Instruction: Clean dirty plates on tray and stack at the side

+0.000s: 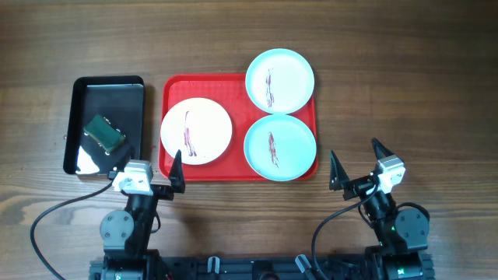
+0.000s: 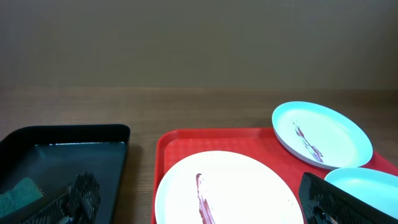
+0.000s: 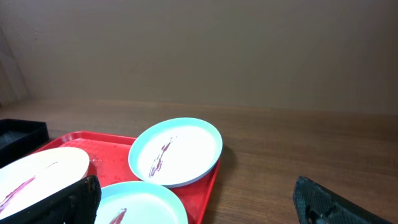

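A red tray [image 1: 173, 87] holds three plates, each with a dark red streak. The white plate [image 1: 196, 131] lies at its left. One mint-blue plate [image 1: 280, 79] sits at the back right, overhanging the rim. The other mint-blue plate [image 1: 280, 147] lies at the front right. My left gripper [image 1: 146, 167] is open and empty near the tray's front left corner. My right gripper [image 1: 356, 159] is open and empty above the bare table right of the tray. The left wrist view shows the white plate [image 2: 227, 186] between the fingers' line of sight; the right wrist view shows both mint-blue plates [image 3: 177, 151] [image 3: 140, 205].
A smaller black tray [image 1: 124, 93] stands left of the red tray and holds a green sponge [image 1: 104, 132]. The sponge also shows in the left wrist view [image 2: 22, 190]. Wooden table surface [image 1: 405, 93] lies right of the red tray.
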`<state>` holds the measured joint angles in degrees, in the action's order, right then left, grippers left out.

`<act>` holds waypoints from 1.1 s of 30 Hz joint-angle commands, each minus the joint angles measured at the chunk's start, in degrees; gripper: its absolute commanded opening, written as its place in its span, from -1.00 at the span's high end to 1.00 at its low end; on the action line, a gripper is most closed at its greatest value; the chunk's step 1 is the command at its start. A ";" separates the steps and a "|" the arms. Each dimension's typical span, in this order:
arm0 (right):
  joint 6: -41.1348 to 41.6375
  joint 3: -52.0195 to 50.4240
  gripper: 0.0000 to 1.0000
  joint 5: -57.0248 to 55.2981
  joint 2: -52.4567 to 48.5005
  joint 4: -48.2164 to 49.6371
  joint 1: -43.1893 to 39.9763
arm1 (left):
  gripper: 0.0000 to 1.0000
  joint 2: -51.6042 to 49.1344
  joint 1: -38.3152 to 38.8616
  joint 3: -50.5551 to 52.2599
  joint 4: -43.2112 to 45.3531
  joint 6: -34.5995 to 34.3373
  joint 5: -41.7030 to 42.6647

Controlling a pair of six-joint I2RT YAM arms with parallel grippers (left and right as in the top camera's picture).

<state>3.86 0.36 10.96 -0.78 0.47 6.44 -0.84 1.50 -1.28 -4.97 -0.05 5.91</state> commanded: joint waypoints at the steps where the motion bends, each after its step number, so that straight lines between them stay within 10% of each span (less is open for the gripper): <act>1: 0.63 -0.07 -0.99 0.52 0.35 0.42 0.24 | -1.00 0.42 0.37 0.50 0.07 0.94 -0.33; 18: 2.27 1.46 -1.00 4.68 0.35 1.60 0.24 | -1.00 0.39 0.37 -0.15 0.85 0.66 5.64; 33: -2.69 22.27 -1.00 11.10 -20.02 -6.88 0.24 | -1.00 -28.24 0.37 -31.43 -13.14 -0.39 5.64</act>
<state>4.62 16.84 19.09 -15.70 -3.86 6.44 -21.65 1.52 -23.81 -14.48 -0.27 10.63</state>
